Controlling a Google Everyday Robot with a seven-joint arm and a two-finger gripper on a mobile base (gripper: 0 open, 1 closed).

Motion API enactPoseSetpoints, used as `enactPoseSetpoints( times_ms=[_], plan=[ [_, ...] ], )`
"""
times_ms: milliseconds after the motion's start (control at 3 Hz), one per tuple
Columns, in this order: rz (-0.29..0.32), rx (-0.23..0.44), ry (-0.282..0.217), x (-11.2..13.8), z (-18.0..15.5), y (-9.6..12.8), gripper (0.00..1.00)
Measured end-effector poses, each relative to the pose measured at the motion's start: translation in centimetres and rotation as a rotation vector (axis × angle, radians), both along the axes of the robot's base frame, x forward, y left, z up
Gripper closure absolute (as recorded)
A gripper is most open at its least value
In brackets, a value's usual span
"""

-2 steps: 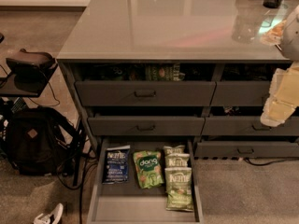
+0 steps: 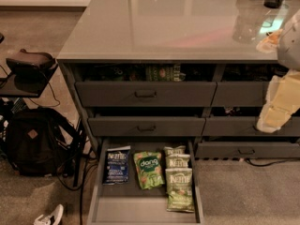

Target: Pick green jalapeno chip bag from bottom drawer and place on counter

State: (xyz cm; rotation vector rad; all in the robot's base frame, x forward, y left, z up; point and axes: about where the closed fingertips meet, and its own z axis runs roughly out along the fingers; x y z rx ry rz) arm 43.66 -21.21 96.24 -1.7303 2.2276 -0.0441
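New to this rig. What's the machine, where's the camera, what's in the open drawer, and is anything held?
It is a mobile robot with one arm. There is a single camera, looking down at a cabinet; where it is mounted is not known. The pale cream claw hangs at the right edge, in front of the right-hand drawers. The glossy light-grey counter tops the cabinet. The wide dark grey bottom drawer is pulled open. On its floor, from left to right, lie a blue Kettle chip bag, a brighter green dang bag and three olive-green crinkly Kettle chip bags overlapping in a column. All the bags lie in the drawer, so none is held.
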Motion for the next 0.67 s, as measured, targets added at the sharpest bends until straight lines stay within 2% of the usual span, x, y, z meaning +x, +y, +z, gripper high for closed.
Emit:
enactPoseSetpoints(
  times_ms=[333, 667],
  plan=[
    [0.026, 0.068, 0.030, -0.4, -3.7, 1.0, 0.00],
    [0.026, 0.170, 0.080, 0.6, -10.4, 1.6, 0.00]
  ],
)
